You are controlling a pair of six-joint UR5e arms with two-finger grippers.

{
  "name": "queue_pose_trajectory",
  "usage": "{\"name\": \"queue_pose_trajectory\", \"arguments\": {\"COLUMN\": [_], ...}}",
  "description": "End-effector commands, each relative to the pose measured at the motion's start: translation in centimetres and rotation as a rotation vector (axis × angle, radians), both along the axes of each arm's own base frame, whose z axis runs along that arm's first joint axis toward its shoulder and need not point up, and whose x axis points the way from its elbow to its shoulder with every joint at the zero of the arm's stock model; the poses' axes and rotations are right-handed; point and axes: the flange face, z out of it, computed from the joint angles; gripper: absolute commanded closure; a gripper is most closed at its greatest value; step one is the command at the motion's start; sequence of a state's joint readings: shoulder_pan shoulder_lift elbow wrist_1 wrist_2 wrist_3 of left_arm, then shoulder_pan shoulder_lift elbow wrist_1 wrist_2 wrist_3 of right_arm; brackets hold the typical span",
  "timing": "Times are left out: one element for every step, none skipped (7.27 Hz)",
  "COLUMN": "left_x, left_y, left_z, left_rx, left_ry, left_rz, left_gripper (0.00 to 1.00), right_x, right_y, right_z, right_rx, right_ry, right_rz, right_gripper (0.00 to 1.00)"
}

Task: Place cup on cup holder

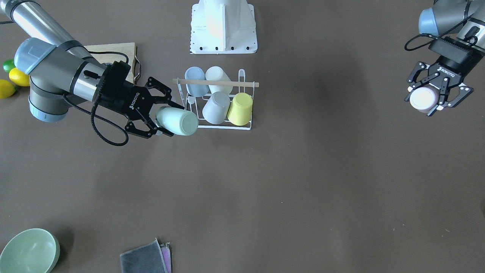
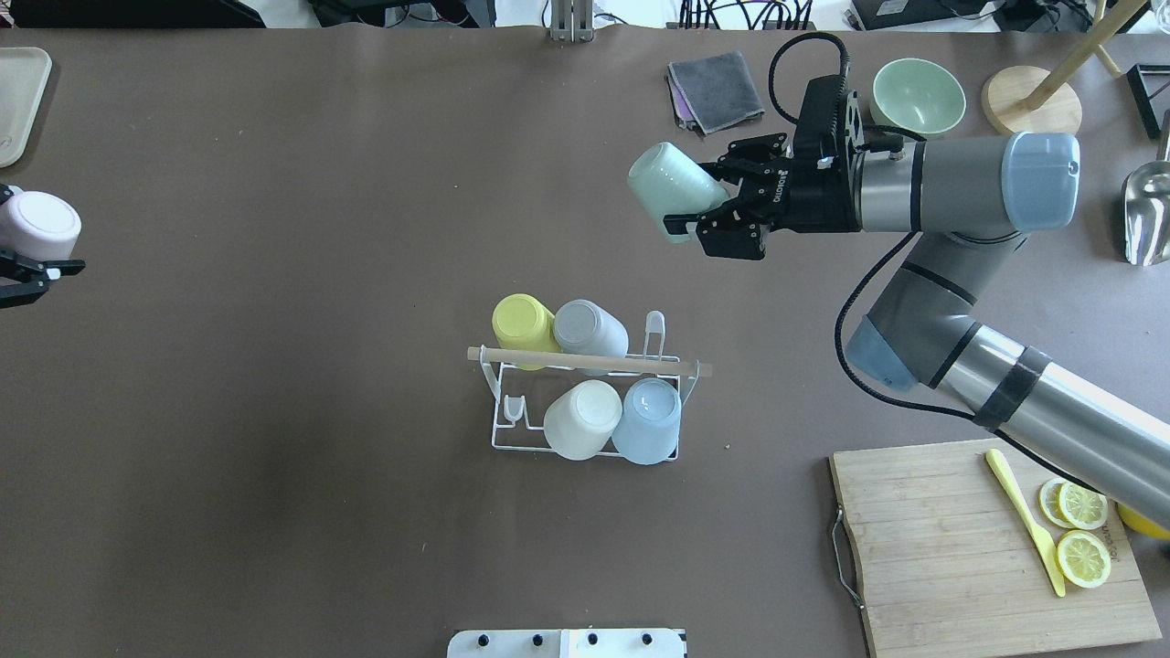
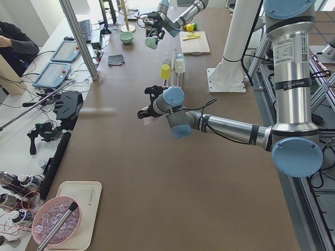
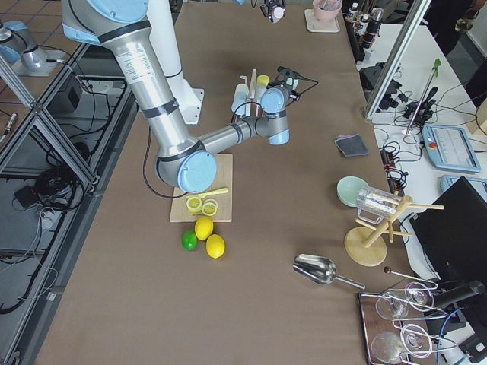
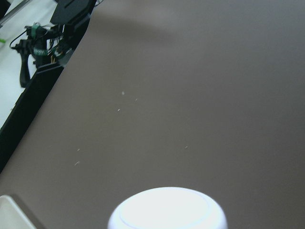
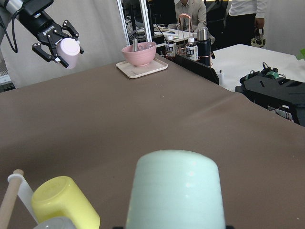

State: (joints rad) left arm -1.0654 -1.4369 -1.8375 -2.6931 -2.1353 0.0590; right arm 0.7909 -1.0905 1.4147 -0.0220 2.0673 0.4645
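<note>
The brown bench [image 2: 274,457] carries the white cup holder [image 2: 585,448] near its middle. Along one end lie a wooden cutting board [image 2: 951,557], a green bowl [image 2: 918,96] and a folded grey cloth [image 2: 716,90]. Two lemons [image 1: 11,83] and a lime [image 1: 7,65] rest beside the board, and a beige tray [image 2: 18,100] sits at the far corner.

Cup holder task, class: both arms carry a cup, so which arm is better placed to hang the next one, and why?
Probably the right. The right gripper holds the mint green cup fairly near the cup holder, which shows two free prongs. The left gripper, holding the pink cup, is far off at the table's end.
</note>
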Motion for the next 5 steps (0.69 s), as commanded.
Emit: {"name": "queue_pose_trajectory", "arguments": {"left_x": [5.1, 7.2, 9.2, 10.8, 12.2], "left_y": [4.2, 5.5, 7.4, 8.6, 9.4], "left_z": [-3.5, -6.0, -7.6, -9.6, -12.0], "left_rx": [0.031, 0.077, 0.147, 0.228, 0.298], "left_ry": [0.270, 0.379, 0.455, 0.531, 0.602], "left_rz": [0.137, 0.203, 0.275, 0.333, 0.380], "left_gripper": [0.49, 0.49, 0.49, 0.49, 0.49], "right_x": [-1.3, -2.8, -3.0, -3.5, -4.4], "right_y": [0.9, 1.8, 2.4, 3.1, 4.5], "right_z": [-0.2, -1.1, -1.4, -1.5, -0.8], "right_rx": [0.131, 0.133, 0.142, 0.145, 0.145], "right_ry": [0.019, -0.003, -0.019, -0.045, -0.074], "right_rz": [0.028, 0.038, 0.035, 0.044, 0.056], "right_gripper": [0.65, 0.65, 0.65, 0.65, 0.65]}}
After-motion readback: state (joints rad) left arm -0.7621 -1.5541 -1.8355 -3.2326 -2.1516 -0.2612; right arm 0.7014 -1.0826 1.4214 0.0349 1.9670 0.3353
